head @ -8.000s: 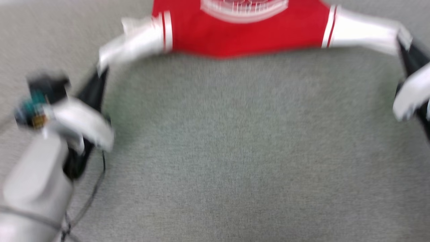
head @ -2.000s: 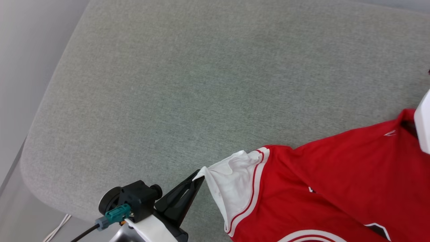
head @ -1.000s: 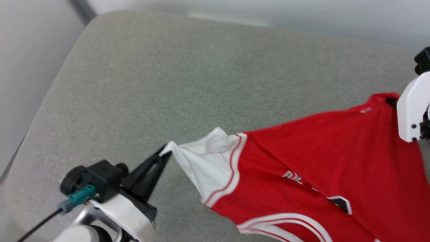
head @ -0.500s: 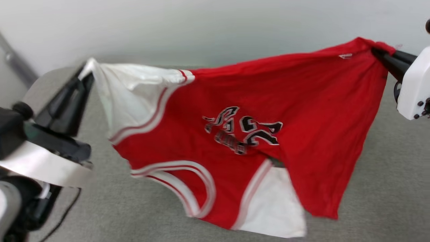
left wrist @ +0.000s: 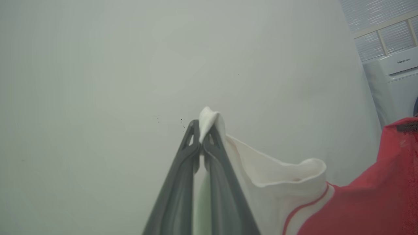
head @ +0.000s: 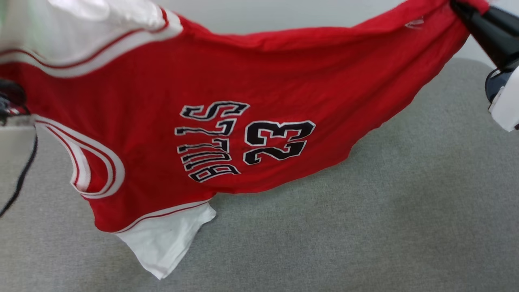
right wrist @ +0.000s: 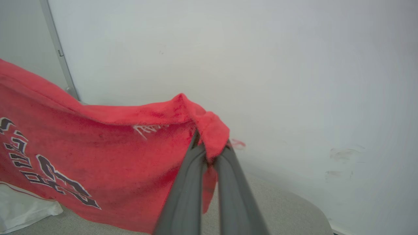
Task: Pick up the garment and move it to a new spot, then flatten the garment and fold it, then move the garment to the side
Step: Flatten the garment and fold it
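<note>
Left pincer (left wrist: 200,132) pinches white sleeve of garment (head: 243,73), right pincer (right wrist: 210,150) its red corner

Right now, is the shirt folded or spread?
Spread: the shirt hangs stretched between left hand, pinching a white sleeve, and right hand, pinching a red corner.
</note>
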Controlling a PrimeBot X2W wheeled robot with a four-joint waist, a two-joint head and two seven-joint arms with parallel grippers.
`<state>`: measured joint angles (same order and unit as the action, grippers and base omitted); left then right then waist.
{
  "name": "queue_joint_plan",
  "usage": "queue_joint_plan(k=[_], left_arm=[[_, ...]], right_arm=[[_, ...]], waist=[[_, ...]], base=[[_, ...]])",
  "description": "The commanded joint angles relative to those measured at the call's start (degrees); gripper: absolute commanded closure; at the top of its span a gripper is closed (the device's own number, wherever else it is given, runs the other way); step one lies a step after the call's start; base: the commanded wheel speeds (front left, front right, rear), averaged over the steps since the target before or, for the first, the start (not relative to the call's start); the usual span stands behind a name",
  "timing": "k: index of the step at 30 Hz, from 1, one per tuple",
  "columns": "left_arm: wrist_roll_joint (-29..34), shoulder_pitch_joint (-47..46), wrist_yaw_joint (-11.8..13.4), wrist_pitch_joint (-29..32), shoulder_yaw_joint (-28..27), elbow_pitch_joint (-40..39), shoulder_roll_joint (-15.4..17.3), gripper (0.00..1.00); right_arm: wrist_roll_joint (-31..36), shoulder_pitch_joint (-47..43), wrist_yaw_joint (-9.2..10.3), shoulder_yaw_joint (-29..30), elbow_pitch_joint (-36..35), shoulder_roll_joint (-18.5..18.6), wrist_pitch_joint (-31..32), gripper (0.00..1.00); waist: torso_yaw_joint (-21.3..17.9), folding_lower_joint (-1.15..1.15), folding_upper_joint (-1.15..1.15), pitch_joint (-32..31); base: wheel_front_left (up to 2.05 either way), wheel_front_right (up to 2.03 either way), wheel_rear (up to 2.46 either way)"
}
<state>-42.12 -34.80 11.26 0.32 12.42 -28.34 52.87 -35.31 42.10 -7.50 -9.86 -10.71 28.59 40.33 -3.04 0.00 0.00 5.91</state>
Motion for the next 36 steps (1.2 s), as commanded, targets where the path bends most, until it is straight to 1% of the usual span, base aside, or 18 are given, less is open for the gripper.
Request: queue_joint_plan(k=[1, 6, 7, 8, 10, 14, 17, 22, 27, 29, 32, 36], left_arm=[[0.01, -3.27, -0.33, 0.93, -0.35, 0.34, 0.38, 1.00], [0.11, -12.54, -1.74, 2.52, -0.61, 2.91, 0.08, 1.00], [0.11, -12.54, -1.74, 2.52, -0.61, 2.91, 0.08, 1.00], [-0.08, -14.66, -2.20, 3.04, -0.60, 3.75, -0.08, 1.00], [0.13, -19.74, -3.43, 3.42, -0.34, 6.34, -0.29, 1.00], [1.56, -31.33, -6.84, 4.18, 1.69, 13.13, -1.66, 1.00], [3.81, -41.06, -9.17, 4.58, 3.38, 19.69, -2.95, 1.00], [7.87, -57.47, -12.32, 3.25, 6.36, 31.76, -7.20, 1.00], [11.40, -70.26, -13.56, -1.09, 8.16, 43.69, -12.25, 1.00], [12.18, -73.36, -13.98, -3.64, 8.47, 48.56, -14.09, 1.00], [12.07, -76.03, -14.73, -7.30, 8.89, 54.95, -16.62, 1.00], [11.74, -73.34, -16.04, -11.98, 10.07, 61.52, -18.74, 1.00]], right_arm=[[0.62, 1.72, 0.03, 0.57, -1.38, -0.65, -0.34, 1.00], [2.57, 5.13, 0.03, 1.61, -2.90, 0.16, -0.80, 1.00], [2.57, 5.13, 0.03, 1.61, -2.90, 0.16, -0.80, 1.00], [2.78, 6.14, 0.03, 1.90, -2.96, 0.22, -0.94, 1.00], [3.61, 8.52, 0.03, 2.46, -2.52, 0.61, -1.41, 1.00], [5.27, 14.80, 0.03, 2.22, -0.04, 1.15, -2.88, 1.00], [6.70, 21.11, 0.03, 1.63, 3.69, 1.00, -4.92, 1.00], [9.87, 31.96, 0.04, -0.27, 11.96, 0.91, -10.16, 1.00], [14.21, 42.41, 0.06, -2.66, 20.48, 0.66, -16.33, 1.00], [15.88, 45.54, 0.06, -3.38, 24.10, 0.20, -18.75, 1.00], [16.85, 48.97, 0.06, -2.25, 29.37, -1.30, -21.82, 1.00], [18.54, 48.93, 0.06, -3.19, 34.48, -2.61, -26.00, 1.00]], waist=[[-1.44, 0.00, 0.00, 2.51], [-2.12, 0.00, 0.00, 7.67], [-2.12, 0.00, 0.00, 7.67], [-2.14, 0.00, 0.00, 9.10], [-1.99, 0.00, 0.00, 12.05], [-1.57, 0.00, 0.00, 17.96], [-1.38, 0.00, 0.00, 21.97], [-0.07, 0.00, 0.00, 27.93], [1.53, 0.00, 0.00, 32.31], [2.17, 0.00, 0.00, 33.51], [3.33, 0.00, 0.00, 35.09], [4.61, 0.00, 0.00, 36.21]], base=[[0.00, 0.00, 0.00], [0.00, 0.00, 0.00], [0.00, 0.00, 0.00], [0.00, 0.00, 0.00], [0.00, 0.00, 0.00], [0.00, 0.00, 0.00], [0.00, 0.00, 0.00], [0.00, 0.00, 0.00], [0.00, 0.00, 0.00], [0.00, 0.00, 0.00], [0.00, 0.00, 0.00], [0.00, 0.00, 0.00]])
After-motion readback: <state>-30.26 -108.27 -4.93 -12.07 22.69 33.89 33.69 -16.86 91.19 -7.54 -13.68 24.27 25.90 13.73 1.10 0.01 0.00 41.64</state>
